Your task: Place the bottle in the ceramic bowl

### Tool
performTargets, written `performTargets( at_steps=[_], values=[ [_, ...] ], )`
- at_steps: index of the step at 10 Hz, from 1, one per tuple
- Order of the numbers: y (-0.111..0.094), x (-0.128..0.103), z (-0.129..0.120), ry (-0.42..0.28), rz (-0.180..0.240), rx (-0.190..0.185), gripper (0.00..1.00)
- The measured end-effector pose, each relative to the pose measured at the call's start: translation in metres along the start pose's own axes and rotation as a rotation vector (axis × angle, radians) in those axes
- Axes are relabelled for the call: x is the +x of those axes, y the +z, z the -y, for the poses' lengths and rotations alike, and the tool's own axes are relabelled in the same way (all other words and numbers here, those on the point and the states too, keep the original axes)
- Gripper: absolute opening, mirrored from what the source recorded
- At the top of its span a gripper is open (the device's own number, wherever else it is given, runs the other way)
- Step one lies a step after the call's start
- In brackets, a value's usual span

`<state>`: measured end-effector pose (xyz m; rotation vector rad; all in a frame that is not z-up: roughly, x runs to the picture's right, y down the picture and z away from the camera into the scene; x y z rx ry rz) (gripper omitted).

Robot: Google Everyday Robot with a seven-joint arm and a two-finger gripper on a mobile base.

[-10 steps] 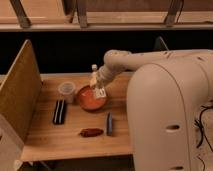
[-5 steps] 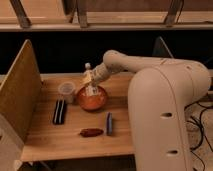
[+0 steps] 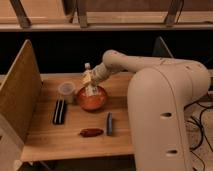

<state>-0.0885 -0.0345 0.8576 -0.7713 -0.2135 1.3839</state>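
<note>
Over the ceramic bowl [image 3: 92,99], claw [image 3: 89,80] releases bottle [image 3: 88,78] upright.

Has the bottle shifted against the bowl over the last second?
Yes. The bottle, at the gripper, has moved left, from the ceramic bowl's right side to its left side, toward the plastic cup.

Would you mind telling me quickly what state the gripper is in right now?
Gripper: opening, releasing the bottle upright over the ceramic bowl.
</note>
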Motion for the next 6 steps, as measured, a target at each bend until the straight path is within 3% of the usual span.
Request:
performTargets(
  at_steps=[1,2,6],
  values=[
    [-0.0003,0.0,0.0005,0.0,0.0,0.001,0.78],
    [0.0,0.0003,0.0006,0.0,0.0,0.001,0.8],
    [-0.0003,0.0002,0.0009,0.001,0.0,0.001,0.8]
  ],
)
